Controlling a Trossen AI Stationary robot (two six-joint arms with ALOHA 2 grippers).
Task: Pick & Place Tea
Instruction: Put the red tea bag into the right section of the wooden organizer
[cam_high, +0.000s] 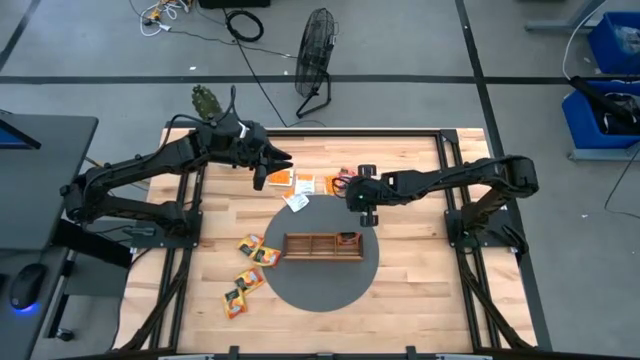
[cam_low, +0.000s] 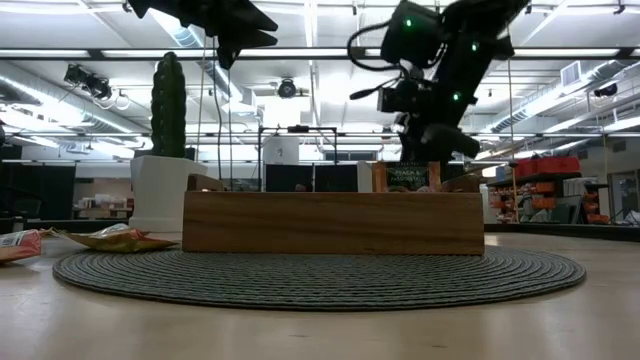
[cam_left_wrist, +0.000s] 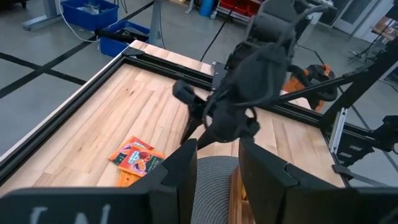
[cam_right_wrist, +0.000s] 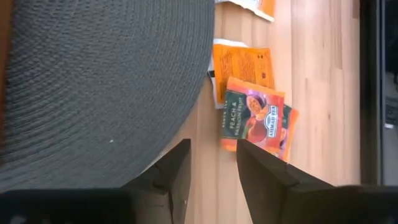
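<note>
Tea sachets lie flat on the wooden table. Orange and white ones (cam_high: 303, 183) sit past the round grey mat (cam_high: 320, 290); yellow ones (cam_high: 250, 278) lie at its left. One sachet (cam_low: 405, 175) stands in the right end of the long wooden tray (cam_high: 323, 245), which rests on the mat. My right gripper (cam_right_wrist: 213, 165) hangs open over the mat's far edge (cam_high: 368, 212), beside a red-and-green sachet (cam_right_wrist: 255, 118) that lies on an orange one (cam_right_wrist: 242, 62). My left gripper (cam_high: 280, 163) waits raised at the far left, open (cam_left_wrist: 217, 165) and holding nothing.
A cactus in a white pot (cam_low: 168, 150) stands at the table's far left. Black frame rails (cam_high: 440, 160) run along the table's edges. Bare wood lies right of the mat (cam_high: 420, 270) and near the front edge.
</note>
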